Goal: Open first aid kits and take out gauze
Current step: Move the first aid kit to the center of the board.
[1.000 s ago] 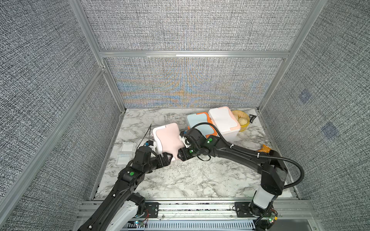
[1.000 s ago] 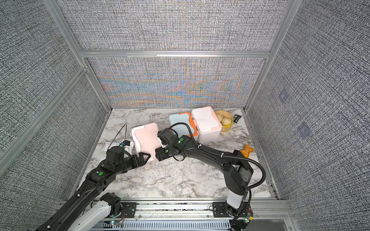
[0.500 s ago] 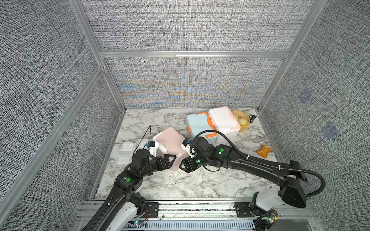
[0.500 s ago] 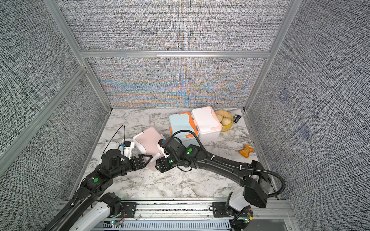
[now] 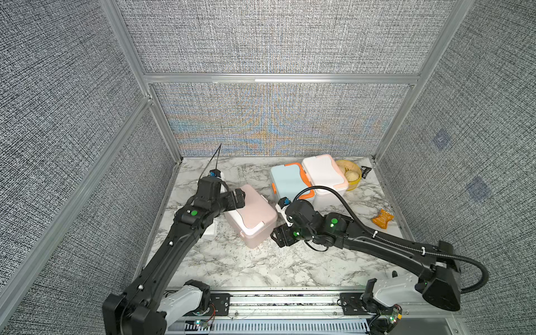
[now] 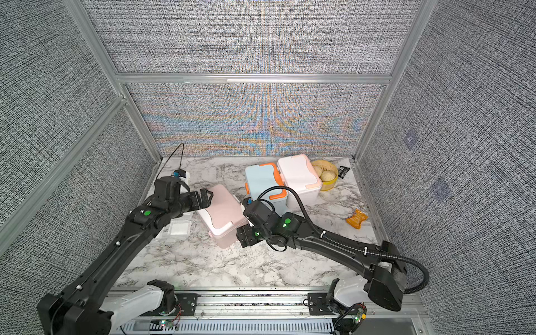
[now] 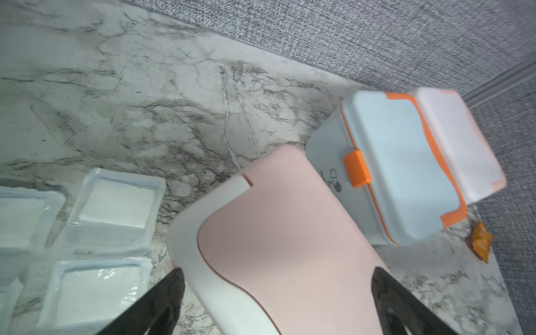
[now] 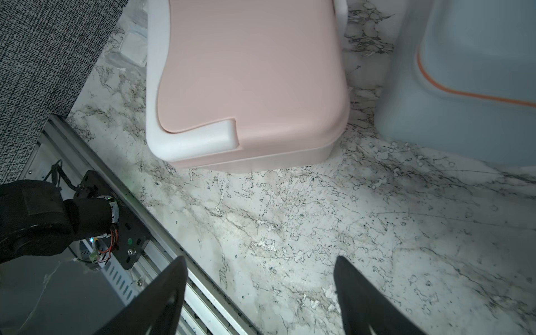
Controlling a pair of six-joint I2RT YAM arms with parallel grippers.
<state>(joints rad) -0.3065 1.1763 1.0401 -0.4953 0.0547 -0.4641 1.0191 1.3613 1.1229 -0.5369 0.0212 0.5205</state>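
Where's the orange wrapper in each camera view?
In a top view: the orange wrapper lies on the marble tabletop, near its right edge.
In a top view: the orange wrapper, same spot.
Left wrist: orange wrapper beside a corner of the light blue kit.
Right wrist: not in it.
Shared landmark: the light blue kit, in all four.

There are three kits, namely the pink kit (image 5: 252, 211), blue kit (image 5: 287, 181) and white kit (image 5: 322, 172), at least three gauze pads (image 7: 116, 214) at 9 o'clock, one basket (image 5: 356, 184) with at least two buns (image 6: 328, 175) at 1 o'clock, one black packet (image 5: 366, 171) and one orange wrapper (image 5: 383, 219) at 3 o'clock.
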